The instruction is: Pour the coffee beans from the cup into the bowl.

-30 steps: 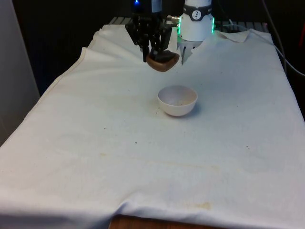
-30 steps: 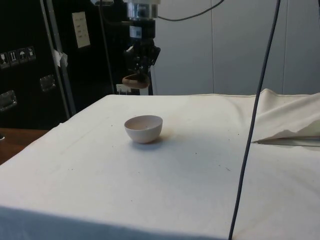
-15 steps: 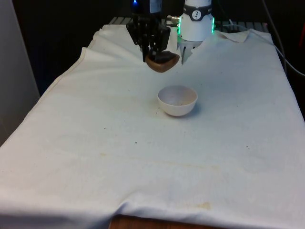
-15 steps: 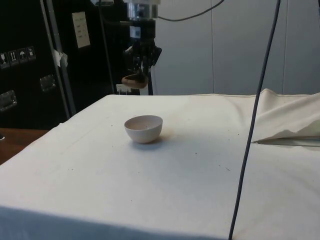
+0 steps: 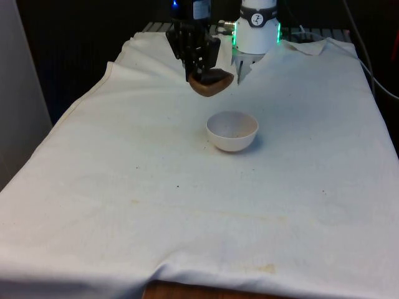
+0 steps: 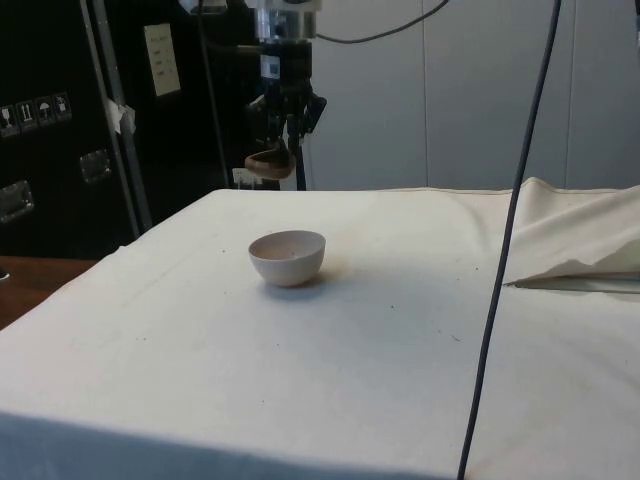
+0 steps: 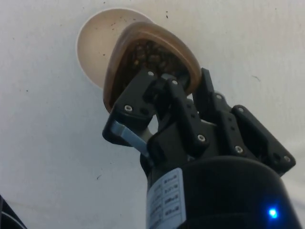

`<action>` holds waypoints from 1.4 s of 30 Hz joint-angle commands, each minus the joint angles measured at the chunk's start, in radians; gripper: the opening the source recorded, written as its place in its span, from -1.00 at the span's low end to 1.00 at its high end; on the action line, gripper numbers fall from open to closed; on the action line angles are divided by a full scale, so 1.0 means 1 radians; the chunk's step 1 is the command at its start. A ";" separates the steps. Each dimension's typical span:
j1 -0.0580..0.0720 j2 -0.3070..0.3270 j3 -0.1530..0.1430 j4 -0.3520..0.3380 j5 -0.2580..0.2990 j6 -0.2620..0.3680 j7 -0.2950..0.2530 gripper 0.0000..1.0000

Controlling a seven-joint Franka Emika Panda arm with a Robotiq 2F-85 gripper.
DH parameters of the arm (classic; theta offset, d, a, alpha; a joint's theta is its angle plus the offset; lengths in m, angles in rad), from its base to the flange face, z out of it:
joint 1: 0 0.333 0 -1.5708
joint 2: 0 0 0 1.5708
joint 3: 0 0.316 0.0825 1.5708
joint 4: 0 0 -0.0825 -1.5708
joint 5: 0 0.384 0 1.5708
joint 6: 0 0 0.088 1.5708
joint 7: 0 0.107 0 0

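Note:
My black gripper [image 5: 201, 67] is shut on the rim of a small brown cup [image 5: 211, 82] and holds it in the air, beyond the white bowl [image 5: 232, 131] on the robot's side. In the side view the cup [image 6: 265, 165] hangs above and behind the bowl [image 6: 288, 257]. The wrist view shows dark coffee beans [image 7: 148, 58] inside the cup [image 7: 157, 40], with the bowl [image 7: 97, 45] on the cloth beneath its mouth. One finger [image 7: 138, 102] clamps the cup's wall. The bowl holds only a few specks.
The white cloth [image 5: 187, 205] covers the whole table, with a folded ridge at the side view's right [image 6: 570, 250]. A black cable [image 6: 505, 260] hangs down in front of the side camera.
The gripper and cup have turned slightly in place; the bowl has not moved.

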State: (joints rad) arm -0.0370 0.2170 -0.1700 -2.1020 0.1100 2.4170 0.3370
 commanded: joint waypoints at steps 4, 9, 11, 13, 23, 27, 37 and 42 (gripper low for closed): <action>0.004 0.009 -0.007 0.005 -0.032 0.005 0.054 -0.89; 0.004 0.014 -0.009 0.008 -0.057 0.003 0.095 -0.89; 0.000 0.010 -0.004 0.005 -0.053 0.000 0.097 -0.89; 0.004 0.016 -0.011 0.010 -0.078 0.002 0.128 -0.89; 0.005 0.015 -0.016 0.010 -0.143 0.002 0.210 -0.89; 0.000 0.013 -0.010 0.007 -0.158 0.000 0.223 -0.89; 0.007 0.004 -0.018 -0.007 -0.268 0.015 0.314 -0.89; 0.013 -0.008 -0.014 -0.022 -0.324 0.022 0.363 -0.89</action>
State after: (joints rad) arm -0.0300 0.2180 -0.1780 -2.1130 -0.1970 2.4210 0.6850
